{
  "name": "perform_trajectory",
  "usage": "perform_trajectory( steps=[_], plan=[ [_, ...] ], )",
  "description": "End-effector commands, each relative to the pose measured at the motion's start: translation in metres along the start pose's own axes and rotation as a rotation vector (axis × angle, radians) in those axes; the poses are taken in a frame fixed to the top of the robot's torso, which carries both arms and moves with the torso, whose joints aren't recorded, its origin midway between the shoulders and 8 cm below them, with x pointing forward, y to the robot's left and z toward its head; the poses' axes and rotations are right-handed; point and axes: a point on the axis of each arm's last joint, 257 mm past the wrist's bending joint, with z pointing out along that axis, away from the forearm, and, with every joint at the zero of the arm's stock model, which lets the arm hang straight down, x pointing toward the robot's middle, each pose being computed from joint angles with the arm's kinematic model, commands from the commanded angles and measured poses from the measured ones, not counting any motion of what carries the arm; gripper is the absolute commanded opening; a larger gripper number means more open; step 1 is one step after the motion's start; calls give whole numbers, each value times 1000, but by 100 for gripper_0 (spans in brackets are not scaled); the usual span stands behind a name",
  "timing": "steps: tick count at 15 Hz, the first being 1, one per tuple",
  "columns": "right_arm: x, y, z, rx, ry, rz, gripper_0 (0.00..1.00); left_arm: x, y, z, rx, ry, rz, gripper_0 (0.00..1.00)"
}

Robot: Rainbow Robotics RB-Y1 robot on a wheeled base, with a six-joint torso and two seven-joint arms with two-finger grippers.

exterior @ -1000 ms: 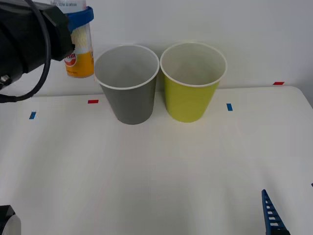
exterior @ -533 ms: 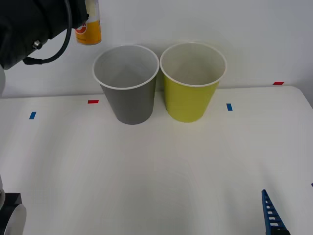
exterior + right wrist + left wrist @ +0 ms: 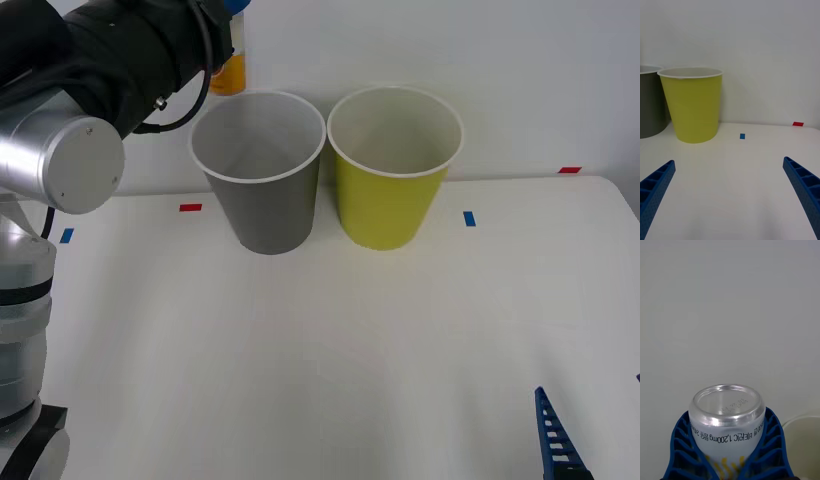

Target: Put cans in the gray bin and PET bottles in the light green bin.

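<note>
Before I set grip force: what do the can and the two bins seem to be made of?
The can, clamped in the left claw, looks like thin aluminium: its bare end is shiny silver with a rolled rim, its wall printed. The gray bin and light green bin look like matte moulded plastic, smooth-walled with white rims, though coated paper is possible.

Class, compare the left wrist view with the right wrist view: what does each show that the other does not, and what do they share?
Left wrist only: the left end effector clamped round the can, silver end facing the camera. Right wrist only: the light green bin and the gray bin side by side on the white table, with the right end effector open and empty. Shared: the plain pale wall.
</note>
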Motion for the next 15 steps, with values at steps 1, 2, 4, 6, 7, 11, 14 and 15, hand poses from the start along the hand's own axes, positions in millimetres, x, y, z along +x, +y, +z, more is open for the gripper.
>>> perform_trajectory(
  steps=[1, 2, 4, 6, 7, 11, 14, 15],
  plan=[
    [0, 0, 0, 0, 0, 0, 100, 11, -24, 19, 44, -25, 6, 0],
    [0, 0, 0, 0, 0, 0, 100, 16, -29, 24, 51, -42, 8, 0],
    [0, 0, 0, 0, 0, 0, 100, 25, -39, 30, 69, -44, 6, 0],
    [0, 0, 0, 0, 0, 0, 100, 32, -37, 35, 54, -47, 22, 0],
    [0, 0, 0, 0, 0, 0, 100, 38, -37, 40, 48, -55, 27, 0],
    [0, 0, 0, 0, 0, 0, 100, 49, -32, 46, 26, -54, 46, 0],
    [0, 0, 0, 0, 0, 0, 100, 49, -28, 46, 13, -53, 64, 85],
    [0, 0, 0, 0, 0, 0, 100, 49, -28, 46, 13, -53, 62, 100]
  ],
)
